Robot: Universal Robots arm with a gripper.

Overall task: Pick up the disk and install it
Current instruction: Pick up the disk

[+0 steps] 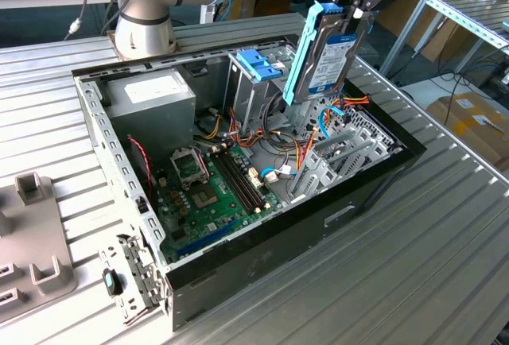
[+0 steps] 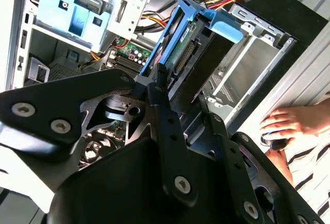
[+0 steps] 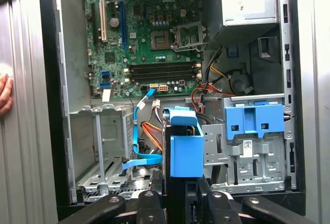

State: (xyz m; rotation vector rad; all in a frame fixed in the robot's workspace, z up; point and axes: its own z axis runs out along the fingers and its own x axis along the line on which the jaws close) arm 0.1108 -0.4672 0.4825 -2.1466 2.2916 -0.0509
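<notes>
On the ribbed metal surface [image 1: 445,226] lies an open computer case [image 1: 318,226], its motherboard [image 1: 211,194] exposed. Over the drive-bay end, beside the cage [image 1: 242,94] topped by a blue bracket [image 1: 258,63], the disk [image 1: 326,55] hangs on edge, the tool [image 1: 359,7] clamped on its upper end. A person's hand [image 2: 291,123] lies near the case.

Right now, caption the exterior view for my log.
Gripper holds the blue-framed disk nearly upright above the open computer case, near its metal drive cage.
</notes>
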